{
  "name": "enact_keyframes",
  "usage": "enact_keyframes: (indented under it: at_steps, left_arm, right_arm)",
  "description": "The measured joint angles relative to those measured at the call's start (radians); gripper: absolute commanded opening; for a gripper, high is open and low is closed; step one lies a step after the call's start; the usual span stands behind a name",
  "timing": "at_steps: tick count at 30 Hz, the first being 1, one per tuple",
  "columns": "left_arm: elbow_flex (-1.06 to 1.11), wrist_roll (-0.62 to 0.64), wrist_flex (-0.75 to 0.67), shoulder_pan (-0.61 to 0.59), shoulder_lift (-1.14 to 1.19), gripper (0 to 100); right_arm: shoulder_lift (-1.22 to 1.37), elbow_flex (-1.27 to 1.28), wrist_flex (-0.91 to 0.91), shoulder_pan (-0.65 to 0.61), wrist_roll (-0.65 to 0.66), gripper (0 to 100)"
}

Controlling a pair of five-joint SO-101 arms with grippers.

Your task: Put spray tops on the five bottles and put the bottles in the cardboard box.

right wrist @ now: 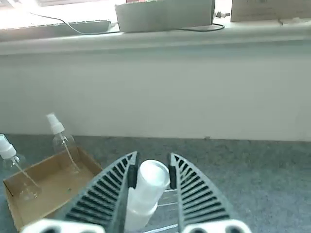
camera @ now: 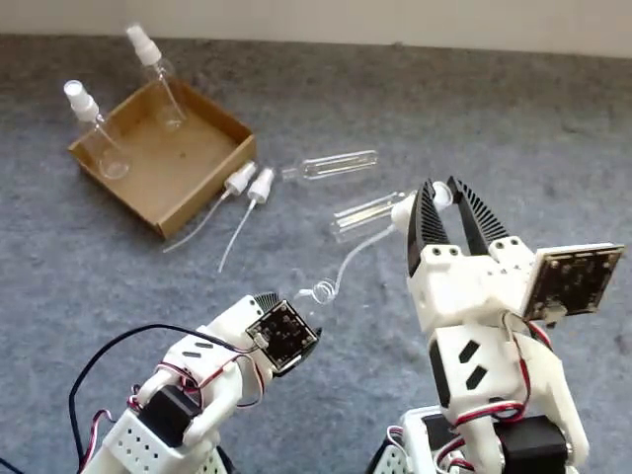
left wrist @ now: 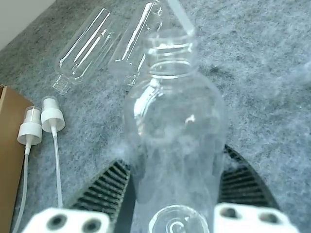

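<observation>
My left gripper (left wrist: 175, 162) is shut on a clear bottle (left wrist: 175, 121) without a top, low at the table's front. My right gripper (camera: 441, 190) is shut on a white spray top (right wrist: 148, 187); its thin tube (camera: 346, 262) curls down to a coil by the held bottle, and the tube (left wrist: 179, 17) reaches that bottle's neck. Two more bare bottles (camera: 336, 165) (camera: 363, 213) lie on the grey cloth. Two loose spray tops (camera: 240, 180) (camera: 262, 185) rest beside the cardboard box (camera: 193, 202). Inside the box stand two capped bottles (camera: 158, 74) (camera: 97, 128).
Grey cloth (camera: 513, 128) covers the table, with open room at the right and back. The box (right wrist: 17, 204) sits at the far left. A pale wall (right wrist: 194, 92) rises behind the table.
</observation>
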Motion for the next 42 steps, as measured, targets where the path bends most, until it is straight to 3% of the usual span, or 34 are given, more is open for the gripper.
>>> enact_keyframes:
  at_steps: [7, 16, 34, 42]
  left_arm:
    - [0.0, 0.0, 0.0, 0.002, 0.0, 9]
    - [0.0, 0.0, 0.0, 0.003, 0.0, 9]
    - [0.0, 0.0, 0.0, -0.002, 0.0, 9]
    - [0.0, 0.0, -0.107, 0.0, 0.0, 9]
  right_arm:
    - [0.0, 0.032, -0.002, -0.006, 0.0, 3.7]
    - [0.0, 0.032, -0.002, -0.106, 0.0, 3.7]
    - [0.0, 0.034, 0.0, -0.12, 0.0, 3.7]
    - [0.0, 0.034, 0.117, -0.166, 0.0, 3.8]
